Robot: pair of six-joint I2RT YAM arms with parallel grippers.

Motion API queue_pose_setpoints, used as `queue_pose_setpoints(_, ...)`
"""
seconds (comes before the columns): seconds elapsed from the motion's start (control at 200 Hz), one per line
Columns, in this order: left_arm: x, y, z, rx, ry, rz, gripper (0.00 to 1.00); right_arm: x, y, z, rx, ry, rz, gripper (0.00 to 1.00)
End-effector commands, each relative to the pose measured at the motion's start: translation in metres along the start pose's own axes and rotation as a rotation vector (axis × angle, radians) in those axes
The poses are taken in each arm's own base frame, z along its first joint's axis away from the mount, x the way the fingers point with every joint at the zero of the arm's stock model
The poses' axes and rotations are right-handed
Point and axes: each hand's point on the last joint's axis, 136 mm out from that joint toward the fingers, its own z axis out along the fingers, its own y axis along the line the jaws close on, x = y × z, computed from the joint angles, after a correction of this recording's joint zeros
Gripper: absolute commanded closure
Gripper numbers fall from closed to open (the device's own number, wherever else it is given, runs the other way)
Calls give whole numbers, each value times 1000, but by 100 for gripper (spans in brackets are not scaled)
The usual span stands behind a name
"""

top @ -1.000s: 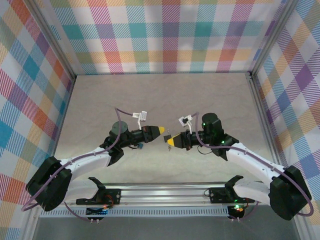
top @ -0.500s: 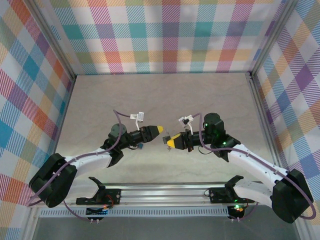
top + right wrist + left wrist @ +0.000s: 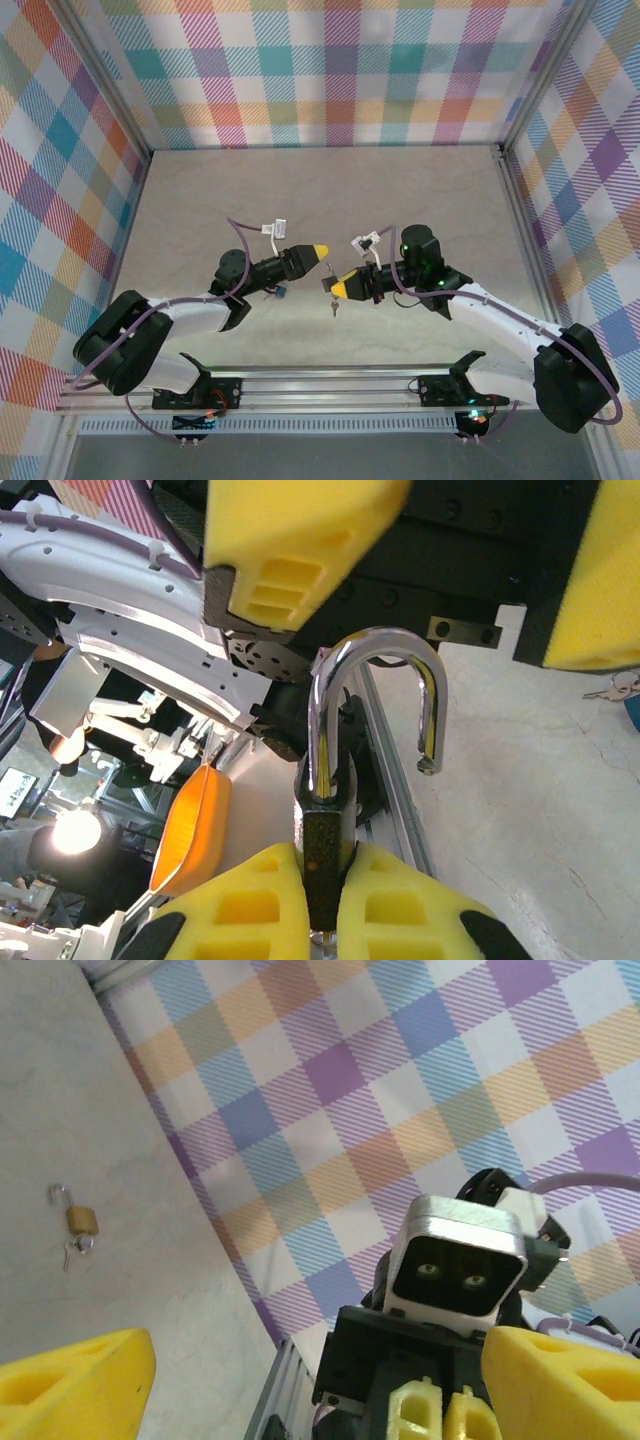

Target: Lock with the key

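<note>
- While the right claw (image 3: 340,288) is closed on the lock (image 3: 322,852), pinching its dark body between both yellow pads (image 3: 405,905), the lock hangs in the air above the table (image 3: 430,200), between the two arms
- Shackle (image 3: 380,652): chrome and swung open, with one leg seated in the body and the free end clear of it; the lock is not yet fastened
- Left claw (image 3: 317,250): jaws spread wide, holding nothing, facing the right claw at close range and not touching the lock
- The key (image 3: 283,291): silver, hanging from the underside of the lock in the right claw; the small blue piece on the table under the left arm (image 3: 190,310) is another thing; the right wrist view shows a thin silver blade (image 3: 606,689) on the table at the frame edge, judged to be the same item but too small to confirm
- A brass padlock (image 3: 82,1220) lies elsewhere on the table, with small keys beside it; it is not part of this job
- Handling of the lock, judged: rigid metal, light and smooth-sided; the present hold across the flat body faces looks sound and leaves the shackle free; the keyhole face is not visible
- Handling of the key, judged: very light, stiff and thin, and hanging from the held lock, so it may swing when nudged; best taken across the metal head, leaving the blade free; the slim blade may twist if forced
</note>
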Motion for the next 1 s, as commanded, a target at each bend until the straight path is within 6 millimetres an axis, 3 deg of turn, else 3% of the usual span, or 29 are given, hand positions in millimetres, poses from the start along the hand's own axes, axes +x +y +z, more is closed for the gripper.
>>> queue_pose_setpoints(0.0, -8, -57, 3, 183, 6, 104, 15, -12, 18, 2, -64, -3, -66, 100)
queue_pose_setpoints(0.27, 9, -77, 0, 244, 80, 98, 16, -16, 12, 6, -59, -5, -57, 100)
queue_pose_setpoints(0.525, 27, -73, -5, 245, 141, 84, 17, -21, 15, 6, -65, -7, -67, 100)
queue_pose_setpoints(0.995, 28, -85, -9, 273, 154, 105, 26, -16, 5, 7, -29, 8, -49, 100)
